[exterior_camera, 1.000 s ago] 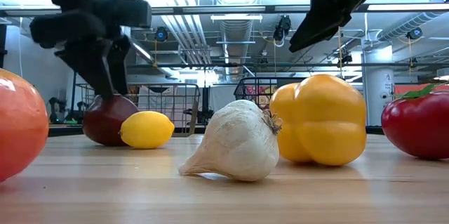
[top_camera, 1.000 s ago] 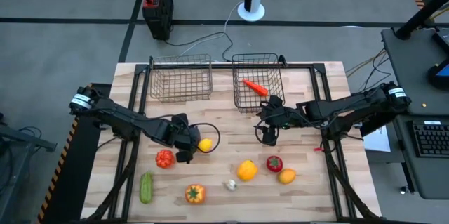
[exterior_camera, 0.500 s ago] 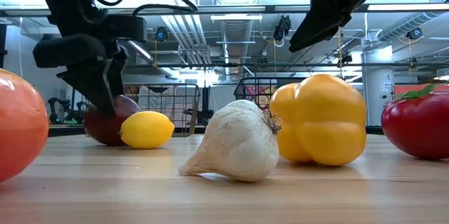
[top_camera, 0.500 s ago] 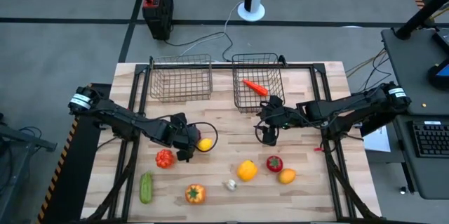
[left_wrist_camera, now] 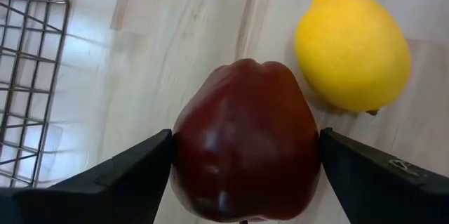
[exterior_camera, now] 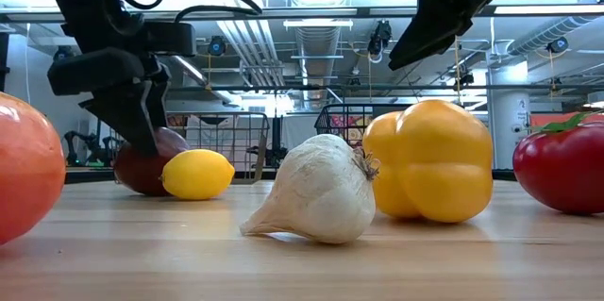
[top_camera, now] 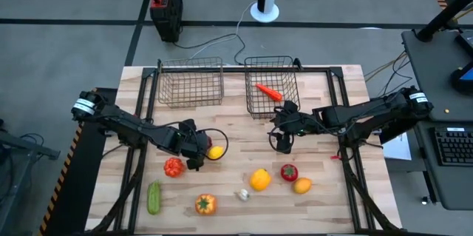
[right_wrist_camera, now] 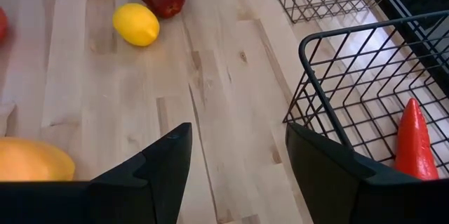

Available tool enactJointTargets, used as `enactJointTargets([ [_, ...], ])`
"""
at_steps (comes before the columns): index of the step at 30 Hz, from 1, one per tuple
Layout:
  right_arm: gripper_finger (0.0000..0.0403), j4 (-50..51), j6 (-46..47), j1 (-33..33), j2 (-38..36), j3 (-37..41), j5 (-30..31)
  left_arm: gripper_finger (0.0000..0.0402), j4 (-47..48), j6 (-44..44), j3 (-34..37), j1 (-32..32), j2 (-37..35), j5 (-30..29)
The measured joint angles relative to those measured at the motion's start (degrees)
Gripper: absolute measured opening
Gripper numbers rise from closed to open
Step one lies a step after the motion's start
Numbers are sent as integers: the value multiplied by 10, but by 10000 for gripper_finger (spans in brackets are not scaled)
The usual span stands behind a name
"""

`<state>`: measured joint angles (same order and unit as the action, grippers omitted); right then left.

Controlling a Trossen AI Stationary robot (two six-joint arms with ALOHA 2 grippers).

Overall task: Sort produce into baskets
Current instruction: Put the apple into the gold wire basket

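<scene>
Left gripper (left_wrist_camera: 242,175) lower than a moment ago, fingers now open around dark red apple (left_wrist_camera: 245,140) beside lemon (left_wrist_camera: 353,50); ready for gripping.

Two baskets stand side by side at the table's (top_camera: 347,81) twelve o'clock edge: the left basket (top_camera: 191,82) and the right basket (top_camera: 271,84), the carrot (top_camera: 268,91) lying in the latter. The left gripper (top_camera: 194,152) sits at nine o'clock of centre, the apple (left_wrist_camera: 245,140) between its fingers on the table, the lemon (top_camera: 216,152) just beside at its three o'clock. The right gripper (top_camera: 284,141) hangs at six o'clock of the right basket. Toward six o'clock lie tomato (top_camera: 173,166), cucumber (top_camera: 154,197), pepper (top_camera: 205,204), garlic (top_camera: 242,194), another pepper (top_camera: 259,180), a second tomato (top_camera: 288,172) and the orange (top_camera: 301,185).
</scene>
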<state>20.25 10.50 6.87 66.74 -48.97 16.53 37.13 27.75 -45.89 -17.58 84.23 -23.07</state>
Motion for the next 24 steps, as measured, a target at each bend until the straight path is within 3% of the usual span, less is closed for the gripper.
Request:
enactJointTargets([
  [18, 224, 0, 0, 0, 0, 0, 0, 385, -6, -1, 5, 0, 3, 16],
  [24, 224, 0, 0, 0, 0, 0, 0, 391, -6, -2, 5, 0, 3, -15],
])
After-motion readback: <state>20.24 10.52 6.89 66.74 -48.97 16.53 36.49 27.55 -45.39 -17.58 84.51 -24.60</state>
